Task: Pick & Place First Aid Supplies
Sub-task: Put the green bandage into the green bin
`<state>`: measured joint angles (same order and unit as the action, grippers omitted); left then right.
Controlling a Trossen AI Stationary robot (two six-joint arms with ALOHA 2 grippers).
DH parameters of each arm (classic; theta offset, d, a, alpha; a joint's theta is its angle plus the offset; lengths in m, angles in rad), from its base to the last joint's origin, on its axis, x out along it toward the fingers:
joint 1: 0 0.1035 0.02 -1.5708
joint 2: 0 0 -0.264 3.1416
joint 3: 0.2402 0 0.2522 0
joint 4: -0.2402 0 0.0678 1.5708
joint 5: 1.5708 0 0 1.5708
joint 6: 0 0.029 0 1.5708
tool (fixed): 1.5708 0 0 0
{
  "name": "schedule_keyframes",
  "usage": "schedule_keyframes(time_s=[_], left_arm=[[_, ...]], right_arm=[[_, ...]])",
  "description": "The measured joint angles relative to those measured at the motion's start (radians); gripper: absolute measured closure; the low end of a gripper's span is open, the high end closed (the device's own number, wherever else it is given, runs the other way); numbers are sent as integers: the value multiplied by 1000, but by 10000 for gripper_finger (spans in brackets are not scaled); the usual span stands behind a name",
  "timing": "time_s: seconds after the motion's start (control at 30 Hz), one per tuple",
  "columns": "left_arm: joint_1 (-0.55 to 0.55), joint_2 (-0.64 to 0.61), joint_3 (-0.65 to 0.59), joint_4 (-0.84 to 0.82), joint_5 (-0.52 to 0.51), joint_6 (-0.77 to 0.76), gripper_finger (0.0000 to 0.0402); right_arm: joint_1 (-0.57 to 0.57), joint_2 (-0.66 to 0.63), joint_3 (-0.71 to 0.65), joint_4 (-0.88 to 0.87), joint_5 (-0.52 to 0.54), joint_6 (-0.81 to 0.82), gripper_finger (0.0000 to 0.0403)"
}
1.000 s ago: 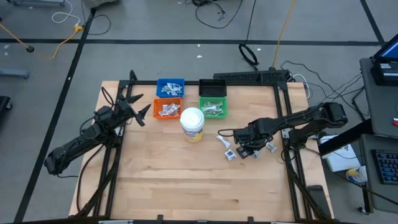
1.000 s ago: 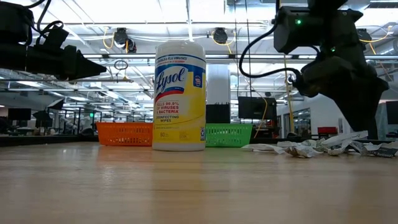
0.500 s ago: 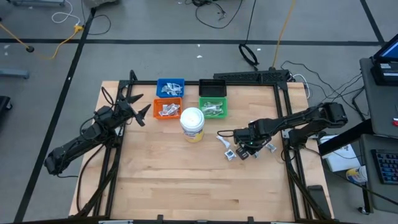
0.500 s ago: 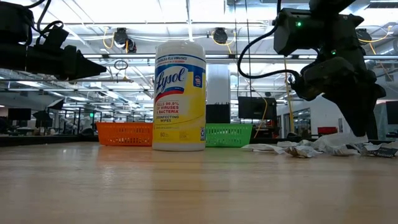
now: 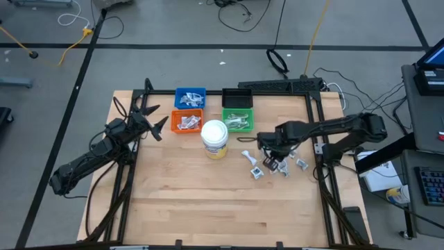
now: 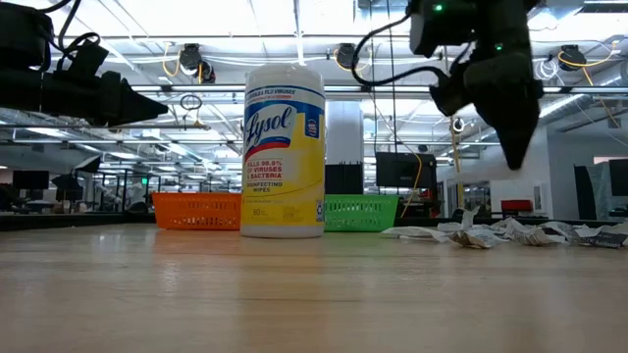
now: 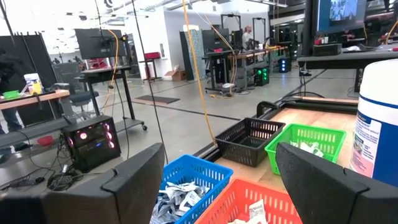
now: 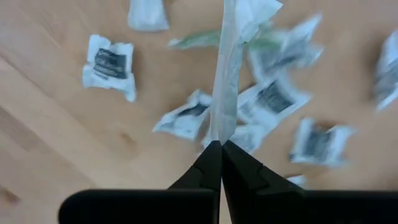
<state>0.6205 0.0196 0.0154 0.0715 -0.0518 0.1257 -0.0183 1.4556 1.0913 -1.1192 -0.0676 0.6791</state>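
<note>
High view: The right gripper (image 5: pixel 266 144) sits above the wooden table (image 5: pixel 180 201), over the scattered first aid packets (image 5: pixel 277 165). The packets lie on the table just beside and below the gripper. The left gripper (image 5: pixel 158 127) waits at the table's left edge, beside the orange bin (image 5: pixel 186 122). The blue bin (image 5: pixel 189 98), the orange bin and the green bin (image 5: pixel 237 119) each contain packets; the contents of the black bin (image 5: pixel 237 98) cannot be determined here.

Low view: The right gripper (image 6: pixel 514 147) hangs above the table, its tip pointing down, clear of the packets (image 6: pixel 491 234) spread on the surface. The jar (image 6: pixel 283 150) stands upright in front of the orange bin (image 6: pixel 196 211) and green bin (image 6: pixel 360 212).

Left wrist view: The left gripper's fingers (image 7: pixel 140 180) are spread wide with nothing between them. Beyond them stand the blue bin (image 7: pixel 193 182), orange bin (image 7: pixel 249 200), green bin (image 7: pixel 306 145) and black bin (image 7: pixel 247 138); the jar (image 7: pixel 377 124) is at the edge.

Right wrist view: The right gripper (image 8: pixel 219 149) is closed on a long wrapped strip (image 8: pixel 226 81), pinched at the fingertips. Below it, square packets (image 8: pixel 111 64) with dark marks lie loose on the table (image 8: pixel 56 130).
</note>
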Motion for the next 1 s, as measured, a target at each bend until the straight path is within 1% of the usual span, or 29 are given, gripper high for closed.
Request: schedule_keyframes(time_s=[0.1,0.2,0.3,0.37,0.5,0.57,0.7,0.83,1.0], left_arm=[[0,0,0,0,0,0,91],[0,0,0,0,0,0,91],[0,0,0,0,0,0,91],[0,0,0,0,0,0,92],[0,0,0,0,0,0,91],[0,0,0,0,0,0,91],[0,0,0,0,0,0,92],[0,0,0,0,0,0,91],[0,0,0,0,0,0,92]], right_arm=[[-24,16,40,-48,47,-140,402],[-48,36,65,-60,88,-287,402],[-83,65,97,-60,99,-412,402],[-114,88,125,-60,108,-483,403],[-172,158,215,-60,177,-604,403],[-205,198,260,-56,177,-662,403],[-263,286,364,-20,178,-773,403],[-311,369,453,44,205,-868,403],[-361,446,518,145,198,-969,403]])
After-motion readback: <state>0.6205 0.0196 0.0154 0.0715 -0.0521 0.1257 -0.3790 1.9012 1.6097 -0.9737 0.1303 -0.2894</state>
